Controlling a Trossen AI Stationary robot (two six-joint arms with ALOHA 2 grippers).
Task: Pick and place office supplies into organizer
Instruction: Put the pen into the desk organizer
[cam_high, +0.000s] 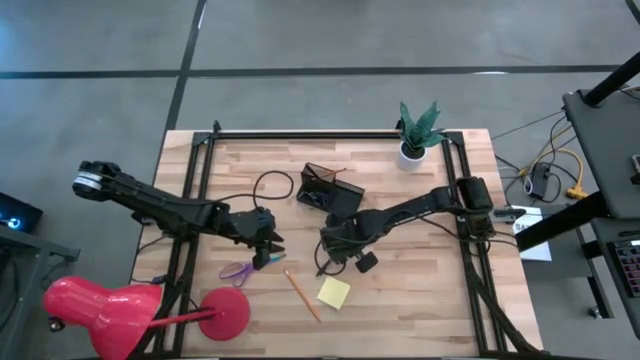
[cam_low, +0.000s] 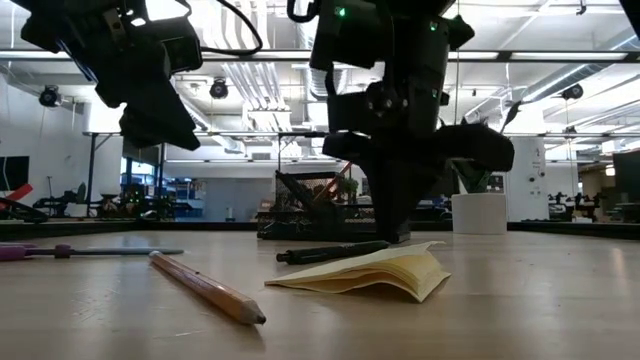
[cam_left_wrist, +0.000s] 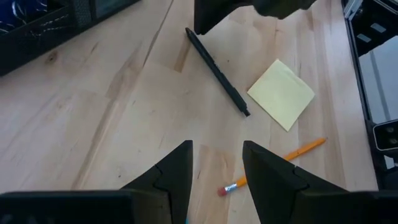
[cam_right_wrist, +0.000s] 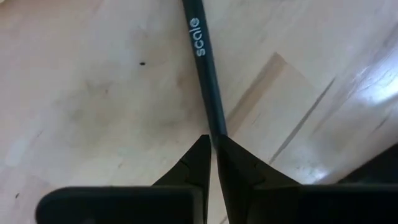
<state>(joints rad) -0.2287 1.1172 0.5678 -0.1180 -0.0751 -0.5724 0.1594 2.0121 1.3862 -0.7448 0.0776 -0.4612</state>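
Toward the bench's front edge lie an orange pencil (cam_high: 301, 294) and, beside it, a yellow sticky-note pad (cam_high: 334, 292); purple-handled scissors (cam_high: 237, 270) lie nearer the left edge; mid-bench the right gripper (cam_right_wrist: 212, 149) has its fingers shut and empty just over one end of a black pen (cam_right_wrist: 206, 59) lying on the wood; the left gripper (cam_left_wrist: 217, 168) hangs part-open and empty above the scissors; the wire-mesh organizer (cam_high: 332, 190) stands toward the back edge.
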